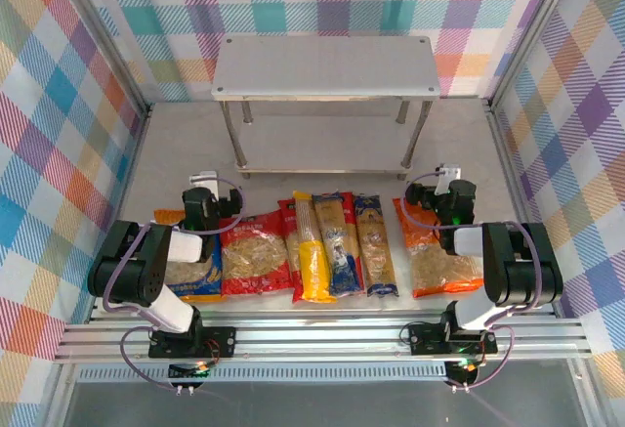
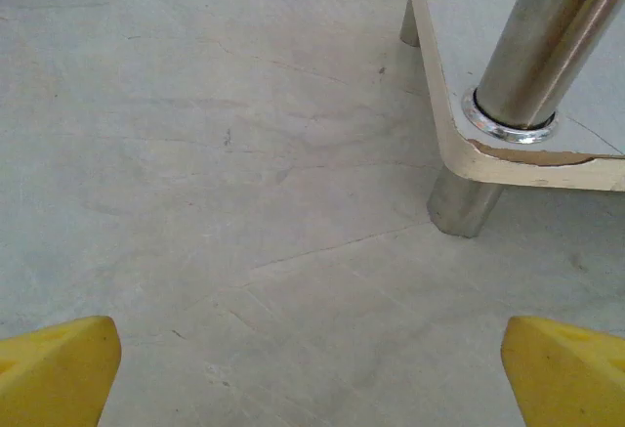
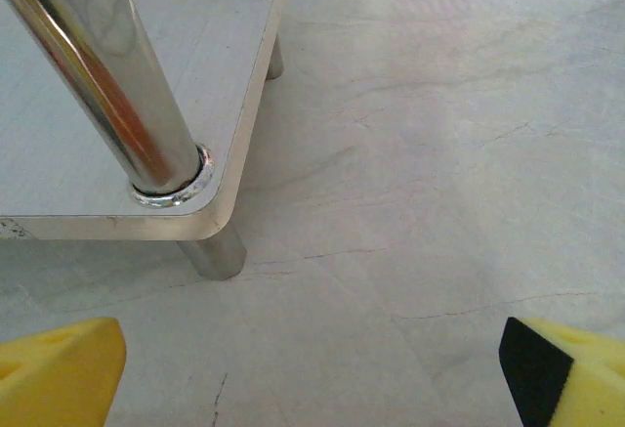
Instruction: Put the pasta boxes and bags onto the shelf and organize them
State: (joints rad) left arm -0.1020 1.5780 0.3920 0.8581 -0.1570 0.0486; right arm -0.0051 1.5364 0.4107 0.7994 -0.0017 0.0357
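Observation:
The shelf (image 1: 324,65) stands at the back of the table, both grey boards bare. In front of the arms, in a row, lie the bags: blue-and-orange (image 1: 198,278), red (image 1: 254,256) and orange (image 1: 437,259). Between the red and orange bags lie the pasta boxes: a red pack (image 1: 289,224), a yellow one (image 1: 312,263) and two clear-fronted ones (image 1: 339,243), (image 1: 374,247). My left gripper (image 1: 202,191) (image 2: 312,373) is open over bare table near the shelf's front left leg (image 2: 467,202). My right gripper (image 1: 447,185) (image 3: 312,373) is open near the front right leg (image 3: 213,249).
The lower board's corners (image 2: 459,134) (image 3: 229,188) jut out close ahead of each gripper, with chrome posts (image 2: 547,36) (image 3: 98,75) rising from them. Checked walls (image 1: 59,124) close in the sides and back. A metal rail (image 1: 322,334) runs along the near edge.

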